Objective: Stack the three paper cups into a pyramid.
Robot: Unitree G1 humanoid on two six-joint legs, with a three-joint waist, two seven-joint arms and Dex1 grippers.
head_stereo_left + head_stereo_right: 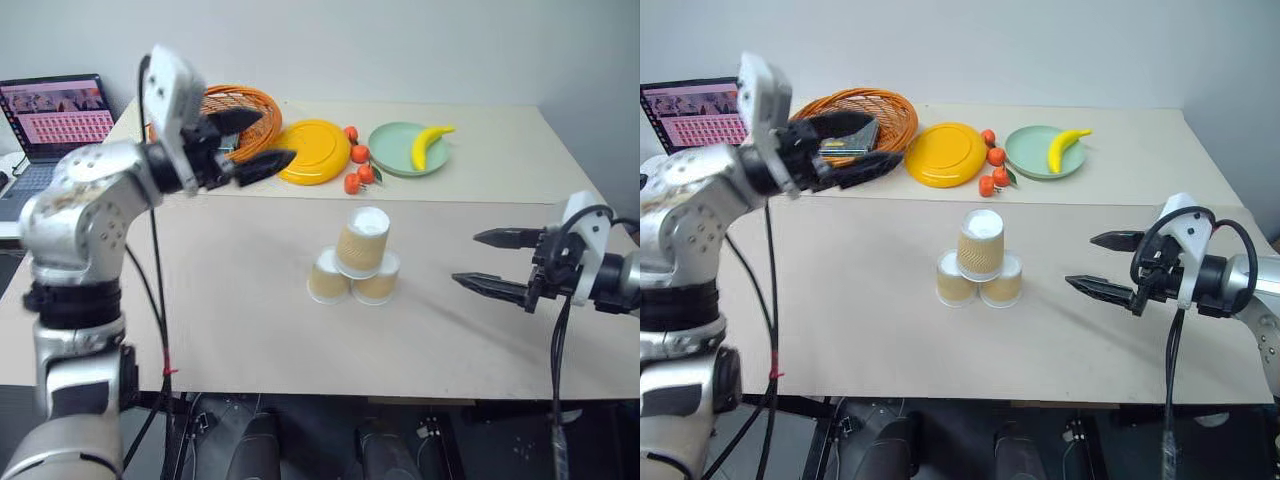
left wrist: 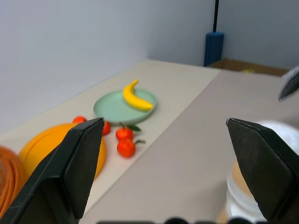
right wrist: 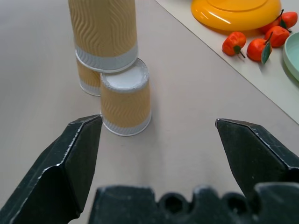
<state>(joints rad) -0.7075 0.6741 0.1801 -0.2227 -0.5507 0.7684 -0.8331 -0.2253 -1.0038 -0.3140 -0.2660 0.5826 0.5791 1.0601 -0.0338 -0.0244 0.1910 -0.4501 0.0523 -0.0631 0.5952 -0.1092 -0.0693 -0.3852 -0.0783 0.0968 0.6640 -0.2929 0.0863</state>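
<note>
Beige tabletop (image 1: 200, 290) stretches in front of me under a plain grey wall, and I will place everything from the pyramid (image 1: 355, 258) of paper cups standing near its middle. I count three cups, all upside down with their white bases up: two form the bottom row, touching side by side, the left base cup (image 1: 326, 277) and the right base cup (image 1: 378, 279), and the third, the top cup (image 1: 362, 241), sits across the pair, resting on both. My left gripper (image 1: 248, 140) hangs raised behind and well to the left of the pyramid, its two black fingers spread wide with nothing between them. My right gripper (image 1: 490, 261) hovers well to the right of the pyramid, pointing toward it, fingers also spread wide and empty; neither gripper touches a cup. Behind the pyramid, along the far strip of the table, I count one yellow disc (image 1: 312, 150), directly beyond the cups, and one orange wire basket (image 1: 855, 118) farther left of that, behind my left gripper. Just to the right of the disc lie small orange fruits (image 1: 359, 166) in a loose cluster; I can make out four of them, some with green leaves. Behind and to the right of the pyramid is one green plate (image 1: 398, 152) carrying a single banana (image 1: 428, 144). Far to the left of the pyramid, at the table's edge, stands one open laptop (image 1: 52, 118) with its screen lit.
</note>
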